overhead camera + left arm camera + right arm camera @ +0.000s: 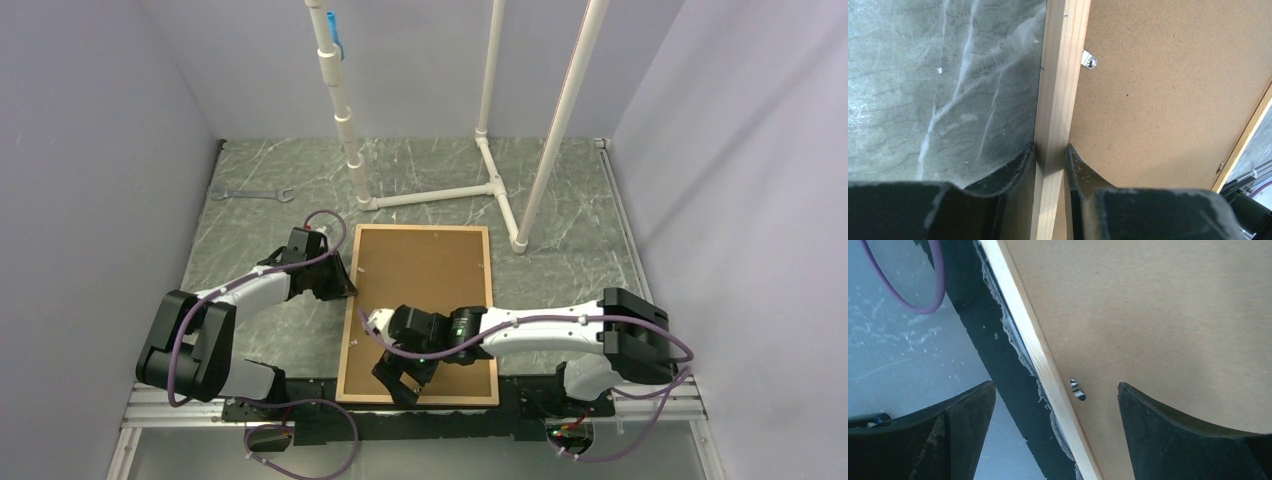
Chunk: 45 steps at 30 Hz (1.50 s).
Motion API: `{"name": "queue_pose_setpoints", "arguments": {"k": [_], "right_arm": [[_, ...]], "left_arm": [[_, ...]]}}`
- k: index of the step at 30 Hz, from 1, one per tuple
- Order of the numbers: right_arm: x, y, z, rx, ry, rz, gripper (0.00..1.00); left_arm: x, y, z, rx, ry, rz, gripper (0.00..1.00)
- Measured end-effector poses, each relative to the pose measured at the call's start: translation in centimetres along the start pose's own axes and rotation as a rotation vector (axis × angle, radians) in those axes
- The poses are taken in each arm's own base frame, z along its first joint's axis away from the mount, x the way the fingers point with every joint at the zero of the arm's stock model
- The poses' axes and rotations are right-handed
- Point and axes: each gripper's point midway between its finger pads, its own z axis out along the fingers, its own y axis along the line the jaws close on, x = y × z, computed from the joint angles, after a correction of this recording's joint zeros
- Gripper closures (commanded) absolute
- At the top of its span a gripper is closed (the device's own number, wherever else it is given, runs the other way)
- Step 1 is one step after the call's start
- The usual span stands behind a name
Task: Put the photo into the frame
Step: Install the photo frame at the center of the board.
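The frame (420, 229), thin light wooden strips, lies face down on the marble table with the brown hardboard backing panel (425, 275) inside it. The photo is not in view. My left gripper (347, 285) is shut on the frame's left strip (1060, 75), one finger on each side of it (1050, 150). My right gripper (400, 380) is open over the frame's near edge (1033, 345). Its fingers straddle that strip and a small metal tab (1077, 389) on the backing (1148, 315), with the gripper's centre near the strip (1057, 385).
A white pipe structure (440, 195) stands behind the frame. A wrench (250, 194) lies at the back left. A black rail (520, 395) runs along the near table edge under the frame. Another metal tab (1090, 61) sits by the left strip. Walls enclose three sides.
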Motion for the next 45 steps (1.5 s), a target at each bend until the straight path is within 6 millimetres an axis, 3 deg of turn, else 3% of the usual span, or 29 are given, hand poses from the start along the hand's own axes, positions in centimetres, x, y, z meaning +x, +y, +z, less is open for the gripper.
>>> {"name": "queue_pose_setpoints", "arguments": {"k": [7, 18, 24, 34, 45], "right_arm": [[2.5, 1.0, 2.6, 0.001, 0.106, -0.07, 0.1], [2.7, 2.8, 3.3, -0.018, 0.135, -0.118, 0.16], [3.2, 3.0, 3.3, -0.002, 0.145, -0.121, 0.14], [3.2, 1.1, 2.9, 0.125, 0.144, -0.069, 0.14], [4.7, 2.2, 2.1, 0.04, 0.177, -0.059, 0.16]], "left_arm": [[0.0, 0.0, 0.0, 0.004, 0.001, -0.001, 0.83], [0.0, 0.0, 0.0, 0.007, 0.001, -0.004, 0.84], [0.0, 0.0, 0.0, 0.007, 0.001, -0.004, 0.85], [0.0, 0.0, 0.0, 0.008, 0.001, -0.003, 0.85], [0.0, 0.0, 0.0, 0.008, 0.001, -0.003, 0.87]]}}
